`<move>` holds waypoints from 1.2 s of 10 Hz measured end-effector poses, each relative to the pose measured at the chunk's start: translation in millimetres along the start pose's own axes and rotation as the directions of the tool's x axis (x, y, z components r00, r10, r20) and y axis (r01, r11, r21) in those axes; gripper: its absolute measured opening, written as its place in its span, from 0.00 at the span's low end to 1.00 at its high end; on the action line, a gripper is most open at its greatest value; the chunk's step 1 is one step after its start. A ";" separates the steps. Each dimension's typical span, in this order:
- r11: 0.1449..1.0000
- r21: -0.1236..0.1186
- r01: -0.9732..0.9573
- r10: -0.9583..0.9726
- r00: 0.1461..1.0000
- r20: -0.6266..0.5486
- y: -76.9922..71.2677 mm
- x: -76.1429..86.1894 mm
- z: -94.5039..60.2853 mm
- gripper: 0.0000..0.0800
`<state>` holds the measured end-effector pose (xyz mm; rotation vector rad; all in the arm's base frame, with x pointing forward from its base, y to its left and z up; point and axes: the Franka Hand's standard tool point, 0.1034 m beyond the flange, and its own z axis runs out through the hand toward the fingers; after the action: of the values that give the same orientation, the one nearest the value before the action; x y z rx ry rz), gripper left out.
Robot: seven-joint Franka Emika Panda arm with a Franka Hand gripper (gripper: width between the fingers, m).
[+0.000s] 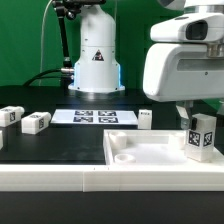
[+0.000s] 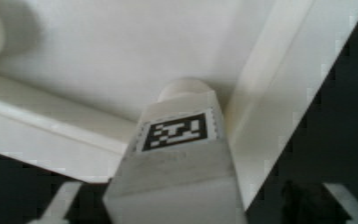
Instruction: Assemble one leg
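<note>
Gripper [image 1: 199, 122] is closing around the leg [image 1: 203, 138], which stands straight below it, upright, long axis vertical. It's on the white panel [image 1: 140, 152], at the corner on the exterior view's right. The wrist view shows its tip close beside the panel's raised rim; contact unclear. I reckon the seat lies directly beneath.

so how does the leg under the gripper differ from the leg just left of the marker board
The upright leg stands on end at a corner of the white panel; the lying leg rests on its side on the black table. The upright leg sits within the gripper, grip unclear; the lying leg is free. Both are white blocks with a square tag.
</note>
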<state>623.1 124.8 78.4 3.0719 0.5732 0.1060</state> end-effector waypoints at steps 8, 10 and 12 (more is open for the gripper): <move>0.911 0.039 -0.410 0.410 0.912 0.005 3.5 -1.1 1.0 0.36; 0.824 0.039 -0.566 0.566 0.824 0.003 4.3 -1.2 1.7 0.36; 0.671 0.039 -0.740 0.740 0.672 0.008 5.1 -1.0 1.9 0.36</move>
<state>624.1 119.6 76.6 3.1077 -0.7334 0.1114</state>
